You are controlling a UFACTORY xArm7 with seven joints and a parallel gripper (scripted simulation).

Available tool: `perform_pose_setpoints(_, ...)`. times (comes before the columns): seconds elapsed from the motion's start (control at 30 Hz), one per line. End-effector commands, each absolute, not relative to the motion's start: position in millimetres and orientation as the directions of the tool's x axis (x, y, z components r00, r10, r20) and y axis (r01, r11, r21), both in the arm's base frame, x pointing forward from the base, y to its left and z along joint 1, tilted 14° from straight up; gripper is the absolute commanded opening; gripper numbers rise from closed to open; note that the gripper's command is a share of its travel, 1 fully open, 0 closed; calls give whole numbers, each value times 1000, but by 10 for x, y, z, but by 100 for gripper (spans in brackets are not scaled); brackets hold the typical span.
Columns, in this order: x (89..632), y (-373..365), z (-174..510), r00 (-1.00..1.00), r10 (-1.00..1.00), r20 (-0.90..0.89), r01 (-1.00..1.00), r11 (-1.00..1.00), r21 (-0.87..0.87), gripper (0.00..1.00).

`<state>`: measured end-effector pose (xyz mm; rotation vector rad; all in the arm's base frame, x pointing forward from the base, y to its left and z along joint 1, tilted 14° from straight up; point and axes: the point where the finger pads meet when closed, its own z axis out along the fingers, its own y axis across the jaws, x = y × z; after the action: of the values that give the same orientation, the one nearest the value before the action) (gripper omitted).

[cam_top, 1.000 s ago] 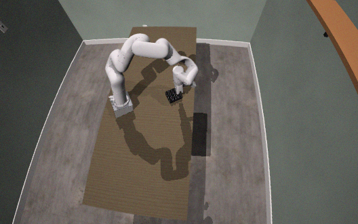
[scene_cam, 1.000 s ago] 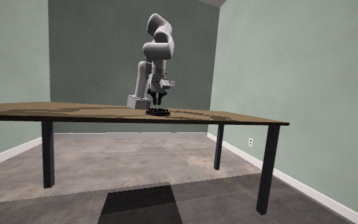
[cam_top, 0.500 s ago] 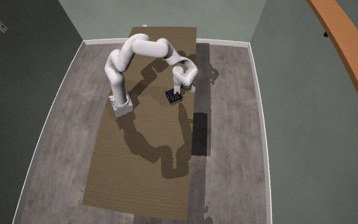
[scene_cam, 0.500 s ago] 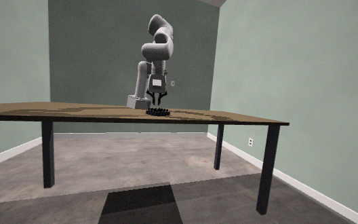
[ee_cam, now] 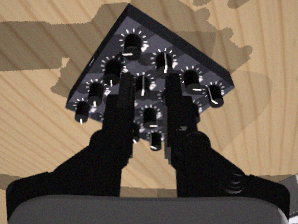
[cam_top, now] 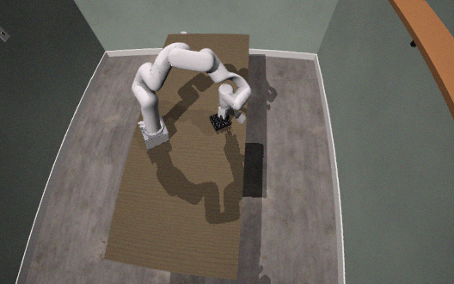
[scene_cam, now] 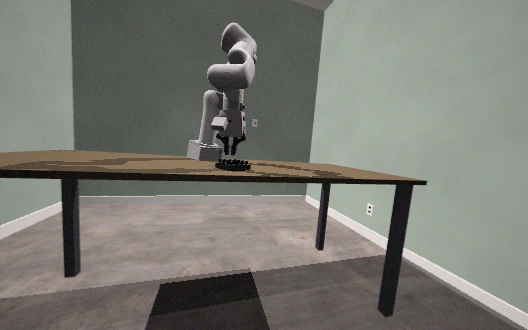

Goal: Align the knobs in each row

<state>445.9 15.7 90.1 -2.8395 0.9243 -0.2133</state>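
Observation:
The black knob box (cam_top: pixel 218 126) (scene_cam: pixel 233 165) (ee_cam: pixel 174 38) stands flat on the wooden table (cam_top: pixel 172 215) (scene_cam: pixel 100 162), near its right edge. In the wrist view it is turned cornerwise, with several black knobs bearing white lines; the names are too small to read. My gripper (ee_cam: pixel 149 91) (scene_cam: pixel 232 151) (cam_top: pixel 223 116) hangs straight down a short way above the middle of the box. Its fingers stand a narrow gap apart with nothing between them. A few knobs show through the gap, well below the fingertips. The fingers hide some knobs.
The arm's base (cam_top: pixel 156 137) (scene_cam: pixel 204 150) is mounted on the table to the left of the box. The table's right edge (cam_top: pixel 245 142) runs close beside the box.

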Motion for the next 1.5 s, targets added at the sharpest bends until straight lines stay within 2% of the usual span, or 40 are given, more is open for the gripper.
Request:
perform_pose_setpoints(0.0, 4458, 150, 912, 719, -692, 67, -673, -717, -181, 19)
perform_pose_setpoints(0.6, 4442, 144, 924, 378, -926, -15, -910, -369, -188, 19)
perform_pose_setpoints(0.63, 4442, 143, 929, 309, -951, -29, -936, -298, -187, 19)
perform_pose_setpoints(1.03, 4445, 140, 955, 21, -996, -83, -985, -6, -173, 19)
perform_pose_setpoints(1.17, 4447, 140, 960, -30, -995, -91, -985, 45, -169, 19)
perform_pose_setpoints(1.2, 4449, 140, 969, -104, -989, -104, -979, 120, -163, 19)
perform_pose_setpoints(1.47, 4459, 140, 996, -290, -947, -135, -940, 309, -145, 19)
